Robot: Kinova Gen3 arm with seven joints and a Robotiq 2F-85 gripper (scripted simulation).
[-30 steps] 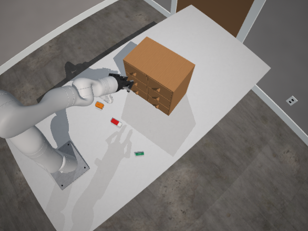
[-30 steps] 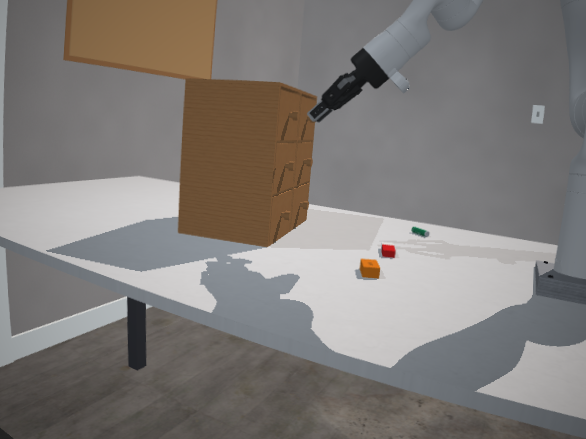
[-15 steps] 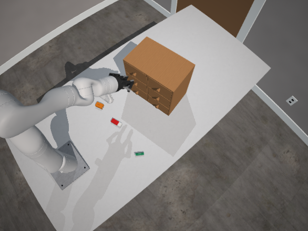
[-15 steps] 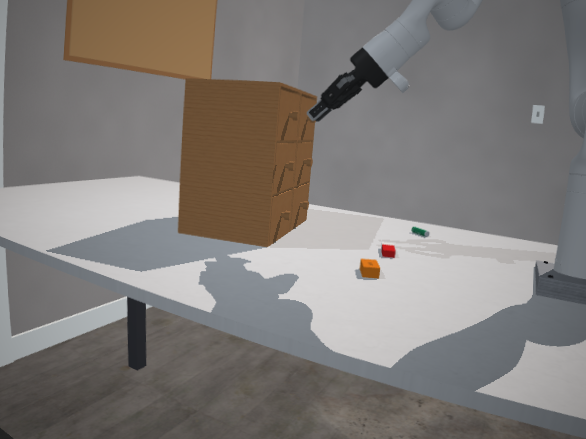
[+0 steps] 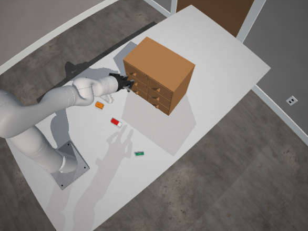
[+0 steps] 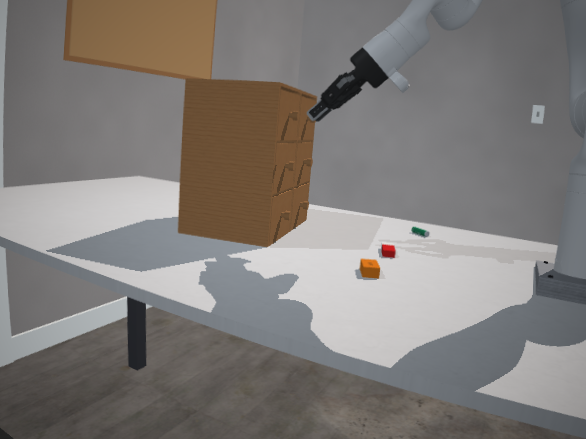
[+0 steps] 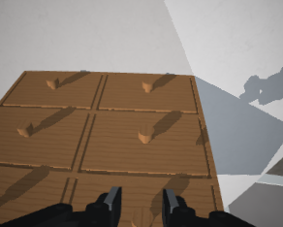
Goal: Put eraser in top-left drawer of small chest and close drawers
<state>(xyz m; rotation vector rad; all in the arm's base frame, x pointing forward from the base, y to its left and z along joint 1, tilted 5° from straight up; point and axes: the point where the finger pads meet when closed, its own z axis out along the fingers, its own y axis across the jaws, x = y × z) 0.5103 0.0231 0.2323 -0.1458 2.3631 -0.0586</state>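
Eraser (image 5: 115,122), red and white, lies on the table (image 5: 223,62) between our arm's base and the chest (image 5: 157,73). Our gripper (image 7: 141,210) is partly open and empty, fingers flanking the top-left drawer's knob (image 7: 141,222).

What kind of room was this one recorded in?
Probably a bare indoor test room: grey walls, a brown door, a wall socket, and a white table bearing a small chest and a few little items.
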